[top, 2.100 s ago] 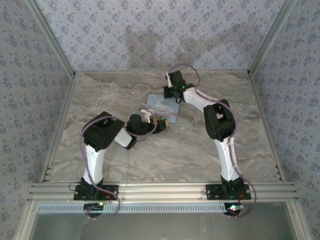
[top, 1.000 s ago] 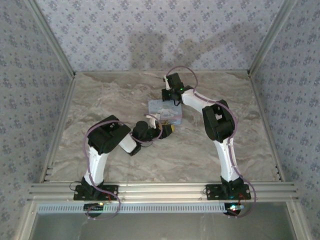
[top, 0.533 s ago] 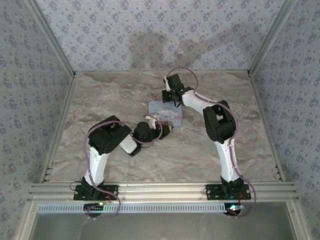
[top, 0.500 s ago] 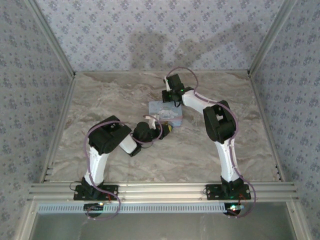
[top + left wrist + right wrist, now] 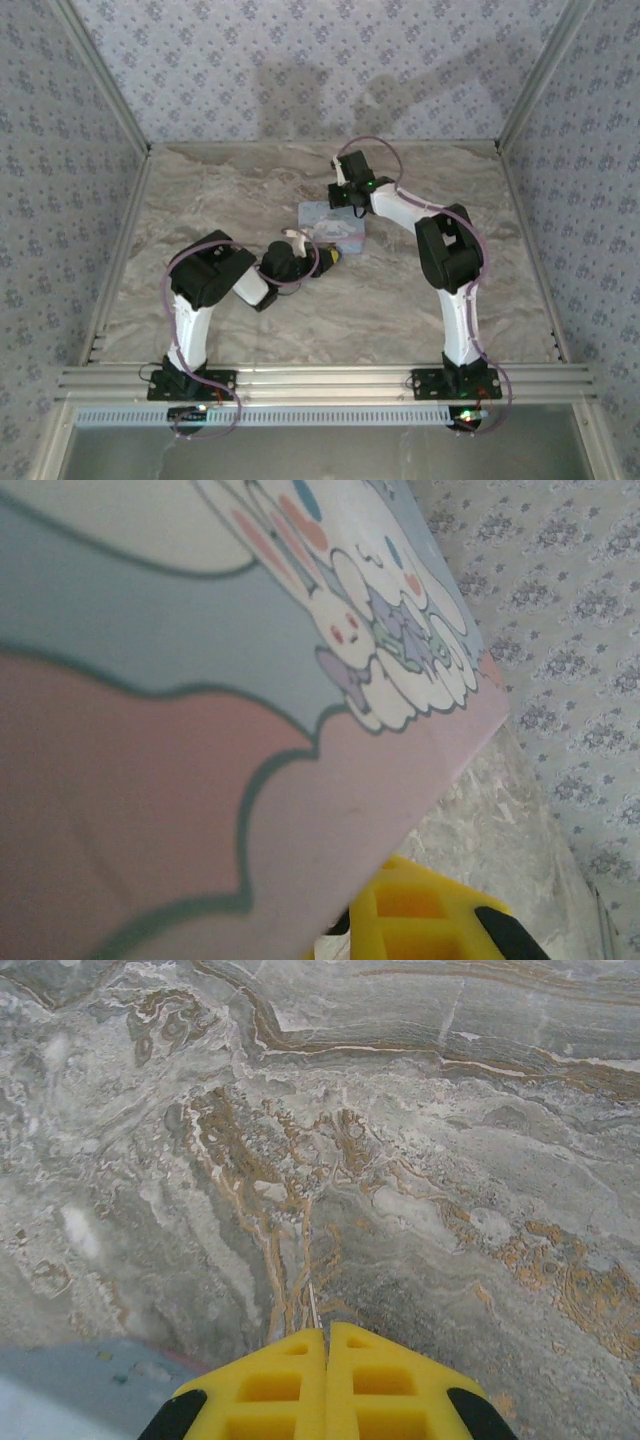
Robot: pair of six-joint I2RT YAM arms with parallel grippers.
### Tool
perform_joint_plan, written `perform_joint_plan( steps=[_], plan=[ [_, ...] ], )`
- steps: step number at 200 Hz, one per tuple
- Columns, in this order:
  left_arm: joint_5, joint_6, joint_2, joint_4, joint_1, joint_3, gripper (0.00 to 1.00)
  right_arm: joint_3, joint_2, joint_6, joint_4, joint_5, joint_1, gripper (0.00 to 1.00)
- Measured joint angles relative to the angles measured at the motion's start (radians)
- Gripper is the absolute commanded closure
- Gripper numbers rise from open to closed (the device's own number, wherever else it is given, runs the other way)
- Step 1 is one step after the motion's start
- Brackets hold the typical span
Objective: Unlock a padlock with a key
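Right claw (image 5: 326,1338), closed on a thin sliver (image 5: 311,1308), possibly the key; left claw (image 5: 333,256), beside the tin (image 5: 338,222), partly open. Padlock too small to be located; the sliver may be dropped if twisted.

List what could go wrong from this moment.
1. The left fingers sit right at the edge of the tin, so any further advance may shove or tip it.
2. The right fingers are shut on a thin sliver, perhaps the key, pinched only at its end; it may slip or twist.
3. That sliver points toward the table; descending could jab it.
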Motion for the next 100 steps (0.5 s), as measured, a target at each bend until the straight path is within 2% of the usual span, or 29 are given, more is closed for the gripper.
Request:
perform_joint_plan(
  steps=[25, 47, 100],
  plan=[
    [0.034, -0.01, -0.023, -0.053, 0.013, 0.001, 0.83, -0.018, -0.024, 0.0, 0.0, -0.01, -0.011, 1.0],
    [0.062, -0.006, -0.055, -0.14, 0.02, 0.009, 0.68, -0.037, -0.044, 0.001, 0.004, -0.01, -0.021, 1.0],
    [0.081, -0.01, -0.071, -0.172, 0.024, 0.023, 0.54, -0.14, -0.134, 0.024, 0.027, -0.021, -0.028, 1.0]
  ],
)
